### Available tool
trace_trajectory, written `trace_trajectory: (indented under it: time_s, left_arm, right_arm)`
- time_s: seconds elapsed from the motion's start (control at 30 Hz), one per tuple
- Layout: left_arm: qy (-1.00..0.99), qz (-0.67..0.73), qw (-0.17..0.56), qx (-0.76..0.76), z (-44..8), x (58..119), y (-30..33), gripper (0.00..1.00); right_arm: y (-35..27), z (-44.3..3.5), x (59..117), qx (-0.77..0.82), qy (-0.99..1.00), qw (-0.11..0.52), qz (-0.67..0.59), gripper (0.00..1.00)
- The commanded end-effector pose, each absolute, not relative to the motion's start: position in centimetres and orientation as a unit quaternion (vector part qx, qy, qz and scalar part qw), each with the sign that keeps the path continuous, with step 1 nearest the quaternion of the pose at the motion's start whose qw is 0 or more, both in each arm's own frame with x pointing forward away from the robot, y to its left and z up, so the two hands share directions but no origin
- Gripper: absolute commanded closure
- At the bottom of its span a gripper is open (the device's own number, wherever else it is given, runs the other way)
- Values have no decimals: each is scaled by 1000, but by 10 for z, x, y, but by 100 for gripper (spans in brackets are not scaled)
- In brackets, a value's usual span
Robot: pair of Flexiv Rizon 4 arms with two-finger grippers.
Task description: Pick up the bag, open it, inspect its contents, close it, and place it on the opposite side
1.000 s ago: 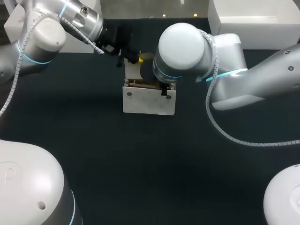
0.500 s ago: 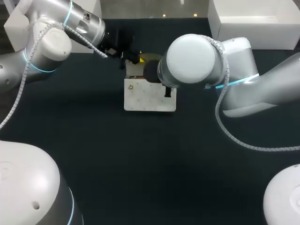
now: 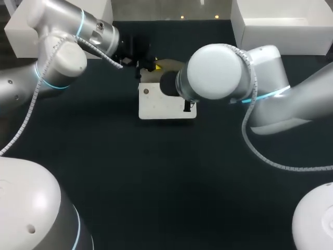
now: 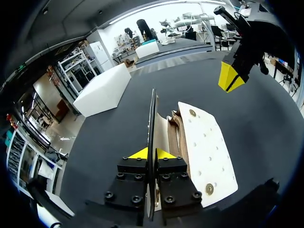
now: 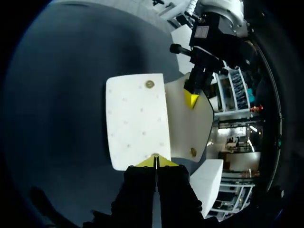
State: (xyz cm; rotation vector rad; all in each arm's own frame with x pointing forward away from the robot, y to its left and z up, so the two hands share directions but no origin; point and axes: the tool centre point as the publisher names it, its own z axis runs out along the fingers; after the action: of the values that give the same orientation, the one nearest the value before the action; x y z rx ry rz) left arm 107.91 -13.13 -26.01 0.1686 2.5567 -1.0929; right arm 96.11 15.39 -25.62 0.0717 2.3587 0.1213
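The white bag (image 3: 166,107) lies mid-table with its dotted front flap (image 5: 137,118) lying flat in front of the opening. My left gripper (image 4: 152,153) is shut on the thin edge of the bag's rear panel, which stands upright between its fingers. In the head view the left gripper (image 3: 149,66) sits at the bag's far left corner. My right gripper (image 5: 155,160) is shut at the flap's free edge, with nothing seen between its tips. The left wrist view shows the right gripper (image 4: 230,78) just off the bag's far end. My right arm's wrist hides part of the bag from above.
A white box (image 3: 281,21) stands at the back right of the dark table (image 3: 156,182). Another white box (image 3: 21,31) stands at the back left, also seen as a white block (image 4: 102,90) beside the left gripper.
The bag's flap still lies in front of the open top, leaving the brown inside uncovered. My right gripper's fingers have come together. The left arm kept its hold and shifted slightly.
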Motion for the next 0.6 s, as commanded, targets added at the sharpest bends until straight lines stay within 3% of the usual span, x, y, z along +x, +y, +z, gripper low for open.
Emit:
trace_trajectory:
  time_s: [0.03,0.6]
  left_arm:
    - [899,-391,188,62,-268,1084,-132,100]
    - [897,-388,192,91,-301,1089,-130,100]
  right_arm:
    - [151,-262,954,27,921,384,54,100]
    - [154,-299,941,28,926,373,60,100]
